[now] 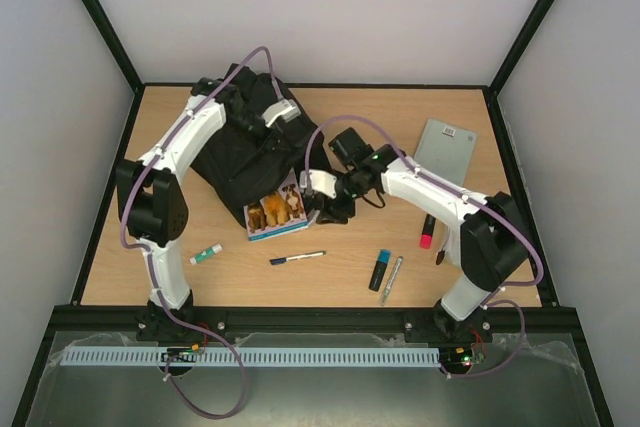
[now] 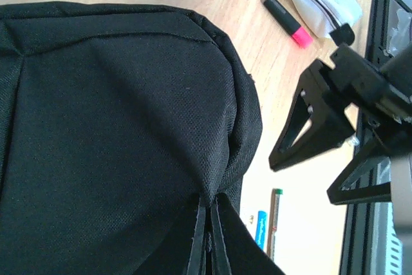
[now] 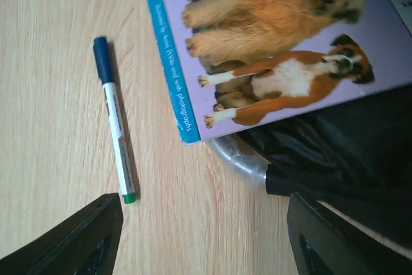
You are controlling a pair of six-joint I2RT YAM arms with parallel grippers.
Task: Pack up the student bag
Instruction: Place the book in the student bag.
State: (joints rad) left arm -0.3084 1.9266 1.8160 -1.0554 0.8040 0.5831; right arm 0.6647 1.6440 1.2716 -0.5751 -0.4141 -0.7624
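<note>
Student bag (image 1: 240, 142): black fabric backpack lying at the left rear of the table (image 1: 440, 117), its mouth turned toward the near side.
Left gripper (image 1: 268, 119): clenched on the bag's fabric near the zip, seemingly holding the opening up.
Right gripper (image 3: 206, 236): jaws spread, nothing between them, just off the book's near corner.
Dog book (image 1: 277, 212): lavender cover with blue spine, far end tucked at the bag's mouth, near end out on the wood.
Step in hand: loading the book, by my reading about half in.
Next move: likely a push on the book's near edge, straight into the opening.
In the way: zip edge and a clear loop (image 3: 239, 158) beside the book's corner could snag.
Waiting items: grey case (image 1: 446, 147), pink highlighter (image 1: 428, 231), blue highlighter (image 1: 380, 269), pens (image 1: 297, 258), glue stick (image 1: 206, 255).
</note>
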